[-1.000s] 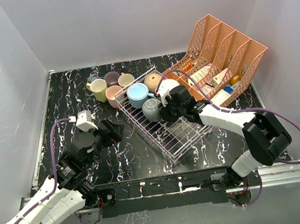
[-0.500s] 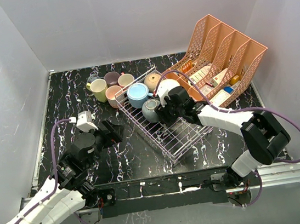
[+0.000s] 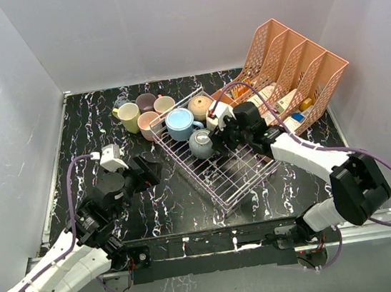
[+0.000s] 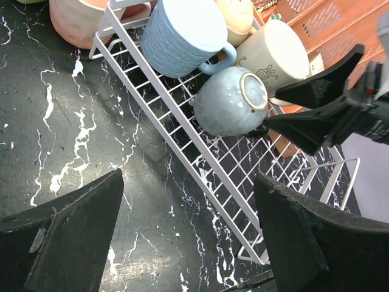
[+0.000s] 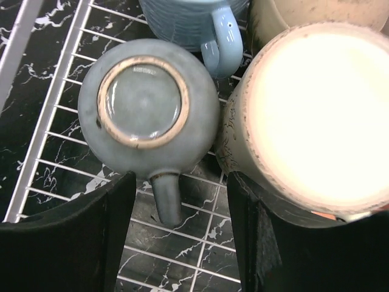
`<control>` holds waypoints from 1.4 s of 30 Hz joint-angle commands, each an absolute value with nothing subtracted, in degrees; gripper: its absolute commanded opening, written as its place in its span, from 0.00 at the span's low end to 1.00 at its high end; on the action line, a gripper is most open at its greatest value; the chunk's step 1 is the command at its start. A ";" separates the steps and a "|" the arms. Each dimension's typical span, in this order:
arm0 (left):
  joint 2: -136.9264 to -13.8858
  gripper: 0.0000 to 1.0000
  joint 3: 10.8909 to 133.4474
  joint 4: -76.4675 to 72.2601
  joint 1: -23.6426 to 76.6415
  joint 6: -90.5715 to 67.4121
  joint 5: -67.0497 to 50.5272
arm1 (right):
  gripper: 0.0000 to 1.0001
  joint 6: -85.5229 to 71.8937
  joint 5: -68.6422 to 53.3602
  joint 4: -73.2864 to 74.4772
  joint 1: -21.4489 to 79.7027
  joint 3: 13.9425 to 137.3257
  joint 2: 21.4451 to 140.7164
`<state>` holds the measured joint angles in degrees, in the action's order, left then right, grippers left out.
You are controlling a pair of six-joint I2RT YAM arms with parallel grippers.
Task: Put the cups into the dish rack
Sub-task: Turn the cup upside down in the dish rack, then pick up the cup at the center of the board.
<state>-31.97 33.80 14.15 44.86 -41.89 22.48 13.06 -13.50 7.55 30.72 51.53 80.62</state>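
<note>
the dish rack [image 3: 241, 174] sits at an angle in the middle of the black marbled table [image 3: 86, 135], and four cups are in its far end. a grey-blue mug [image 5: 146, 103] stands upside down on the wires, base up, with its handle pointing back at the right gripper [image 5: 182, 234]. that gripper's two black fingers stand apart, one on each side of the handle, with a gap showing on both sides, so they clasp nothing. a cream mug [image 5: 304, 115] sits just beside the grey-blue one, close over the gripper's right-hand finger; i cannot tell whether it touches it. behind them is a ribbed light blue mug [image 3: 179, 123], its handle turned toward the grey-blue one, and a tan mug [image 3: 199, 106] at the rack's far corner.

more cups are grouped on the table just beyond the rack's left end: a yellow one [image 3: 129, 116], a pink one [image 3: 148, 122] against the rack's corner, a mauve one [image 3: 146, 102] and a pale one [image 3: 164, 104].

the left gripper [image 3: 145, 173] hangs over bare table near the rack's long side, fingers spread wide with nothing between them. a salmon lattice organiser [image 3: 293, 68] stands at the right rear.
</note>
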 commanded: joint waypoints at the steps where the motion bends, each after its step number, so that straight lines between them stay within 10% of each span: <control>1: -33.52 0.86 35.47 12.84 44.90 -40.66 22.88 | 0.64 18.76 -25.03 9.19 27.85 54.93 76.98; 8: -34.68 0.86 36.32 11.85 44.91 -39.96 22.60 | 0.63 32.52 -44.22 20.62 23.74 57.89 75.14; 13: -35.99 0.86 37.71 12.43 44.87 -39.13 22.33 | 0.28 38.17 -49.87 24.26 24.45 59.59 79.58; 17: -35.84 0.86 37.53 12.60 44.91 -39.59 22.16 | 0.19 38.61 -44.08 29.96 26.42 66.48 86.55; 42: -34.72 0.86 36.27 13.25 44.91 -38.43 22.95 | 0.26 33.55 -28.61 27.95 29.83 72.61 91.75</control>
